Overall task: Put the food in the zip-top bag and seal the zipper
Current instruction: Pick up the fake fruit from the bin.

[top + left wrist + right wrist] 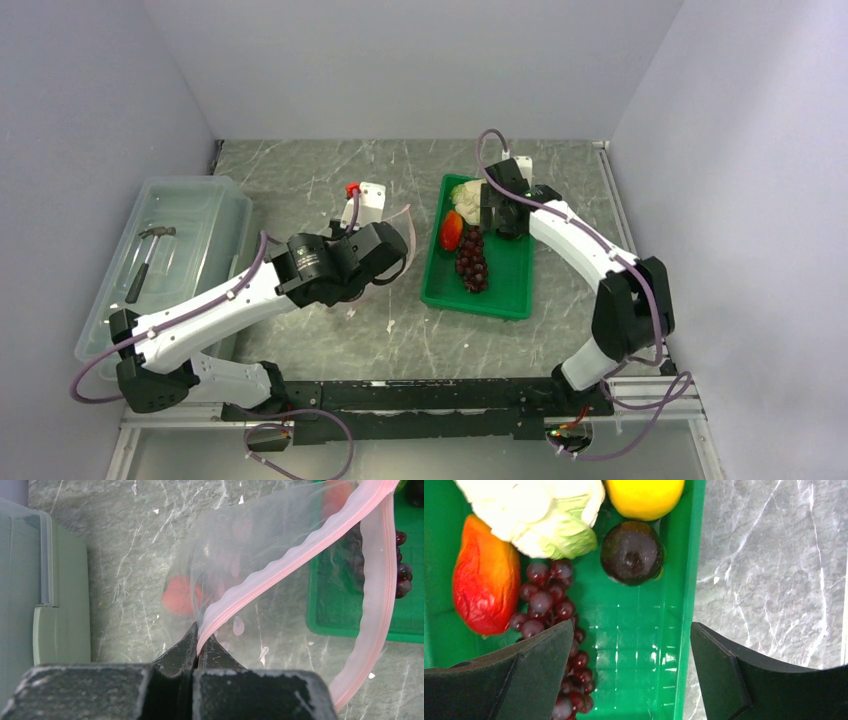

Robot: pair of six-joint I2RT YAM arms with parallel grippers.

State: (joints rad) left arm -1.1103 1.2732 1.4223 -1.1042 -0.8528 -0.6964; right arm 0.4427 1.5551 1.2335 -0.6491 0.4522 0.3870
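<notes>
left wrist, left gripper [196,647] clamped on zipper [300,547], right gripper [631,630] spread wide over tray [636,675]

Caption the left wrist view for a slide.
Left gripper shut on the pink zipper of the zip-top bag; green tray, grapes at right.

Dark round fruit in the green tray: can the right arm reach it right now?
Probably yes: the right end effector hangs open over the green tray, and the dark round fruit lies uncovered.
</notes>
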